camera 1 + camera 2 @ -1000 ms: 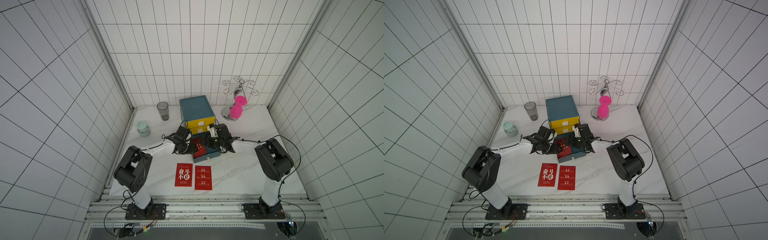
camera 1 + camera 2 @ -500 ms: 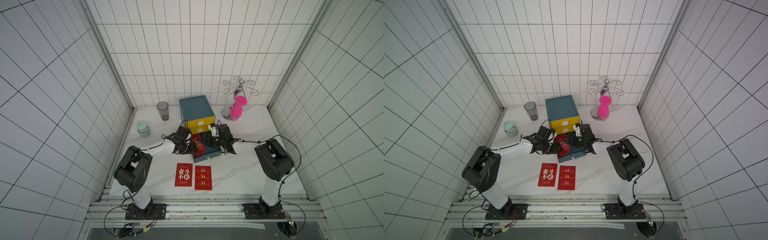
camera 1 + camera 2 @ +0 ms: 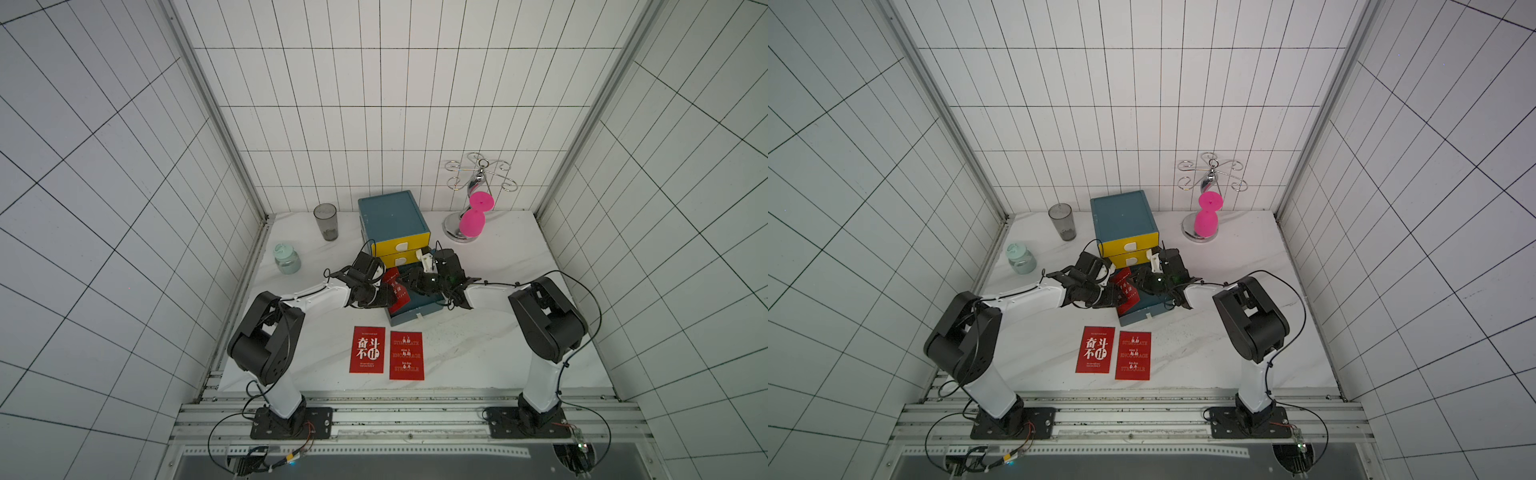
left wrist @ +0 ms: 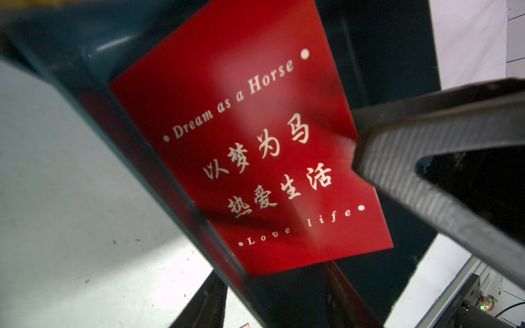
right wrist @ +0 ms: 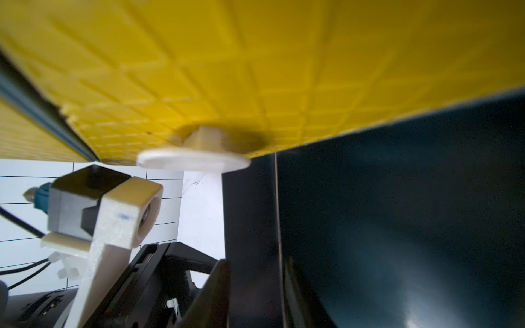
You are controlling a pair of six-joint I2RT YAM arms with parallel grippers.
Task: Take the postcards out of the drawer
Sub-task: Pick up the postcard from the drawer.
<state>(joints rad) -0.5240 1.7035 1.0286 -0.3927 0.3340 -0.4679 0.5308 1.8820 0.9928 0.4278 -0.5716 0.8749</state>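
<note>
Near edge of tabletop (image 3: 478, 357): two postcards (image 3: 367, 349) are lying flat, side by side. Open drawer (image 3: 411, 319) beyond: third postcard (image 3: 397, 291), flat a second ago, is now tilting up at its left wall. I am holding my left fingers (image 3: 381, 297) apart beside it, arm stretched low. My right fingers (image 3: 410, 284) are narrowing opposite; whether they are gripping, I cannot tell.

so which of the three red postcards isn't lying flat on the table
The one reading "Dream as a Horse", tilted up over the open teal drawer. The other two postcards lie flat side by side on the white table.
</note>
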